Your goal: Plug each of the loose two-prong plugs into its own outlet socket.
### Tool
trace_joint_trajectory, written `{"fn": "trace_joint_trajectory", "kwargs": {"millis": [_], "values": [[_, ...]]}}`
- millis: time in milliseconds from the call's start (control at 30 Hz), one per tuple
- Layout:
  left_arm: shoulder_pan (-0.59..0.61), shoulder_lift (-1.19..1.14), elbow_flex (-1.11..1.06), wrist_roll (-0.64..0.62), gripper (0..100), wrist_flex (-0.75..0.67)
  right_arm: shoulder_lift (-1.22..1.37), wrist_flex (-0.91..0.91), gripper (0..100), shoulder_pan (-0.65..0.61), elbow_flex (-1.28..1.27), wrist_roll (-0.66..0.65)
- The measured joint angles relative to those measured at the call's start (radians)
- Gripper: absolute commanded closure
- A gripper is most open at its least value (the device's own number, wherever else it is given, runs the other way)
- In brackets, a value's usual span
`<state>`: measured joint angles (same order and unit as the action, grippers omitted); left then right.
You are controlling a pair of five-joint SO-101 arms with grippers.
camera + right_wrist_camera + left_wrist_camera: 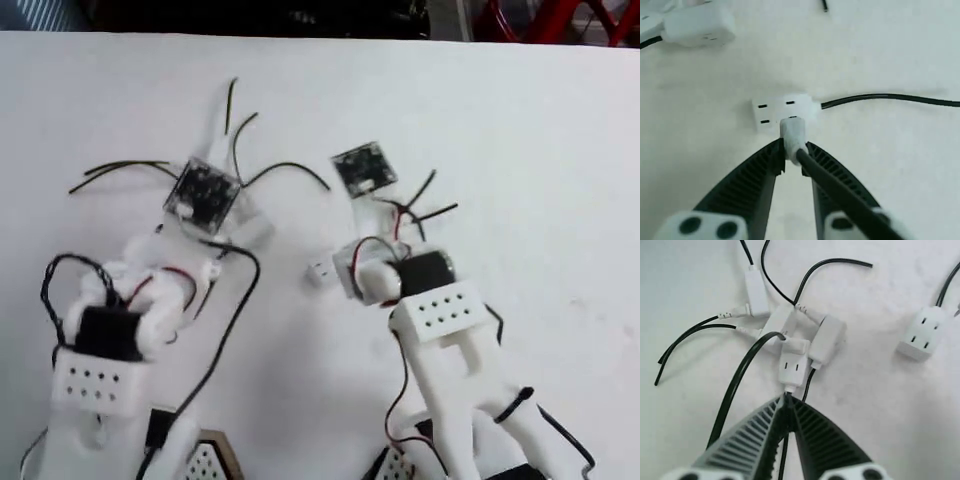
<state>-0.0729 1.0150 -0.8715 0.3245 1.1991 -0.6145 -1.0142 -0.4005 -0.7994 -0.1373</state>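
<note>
Plug (792, 132) is clamped in right jaws against white outlet block (782, 107) mid-frame; slotted socket (792, 367) is pinched by its tail in left jaws.

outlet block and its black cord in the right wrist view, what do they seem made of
Outlet block: likely hard moulded plastic, white, smooth and fairly matte; the crisp edges and cut slots suggest it. Black cord: probably rubber or vinyl sheathing over wire; it bends in a soft curve.
</note>
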Motion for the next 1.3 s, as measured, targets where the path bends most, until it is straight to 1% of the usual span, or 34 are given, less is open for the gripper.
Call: {"fn": "trace_joint_trajectory", "kwargs": {"millis": [100,200,367,467,567,767,933,1300], "values": [[0.064,0.112,-0.143,0.087,98,-0.058,0.000,0.060,98.1,-0.069,-0.054,-0.071],[0.133,0.213,-0.273,0.153,98,-0.115,0.000,0.126,98.1,-0.094,-0.103,-0.160],[0.226,0.361,-0.466,0.178,98,-0.226,0.000,0.175,98.1,-0.095,-0.118,-0.192],[0.239,0.431,-0.571,0.180,98,-0.290,0.008,0.187,98.1,-0.101,-0.118,-0.196],[0.241,0.489,-0.661,0.180,98,-0.328,0.081,0.229,98.1,-0.101,-0.118,-0.196],[0.241,0.580,-0.730,0.190,98,-0.334,0.239,0.267,98.1,-0.103,-0.055,-0.196],[0.241,0.618,-0.761,0.244,98,-0.334,0.256,0.265,98.1,-0.103,-0.043,-0.196],[0.241,0.624,-0.766,0.252,98,-0.334,0.252,0.267,98.1,-0.103,-0.084,-0.195]]}}
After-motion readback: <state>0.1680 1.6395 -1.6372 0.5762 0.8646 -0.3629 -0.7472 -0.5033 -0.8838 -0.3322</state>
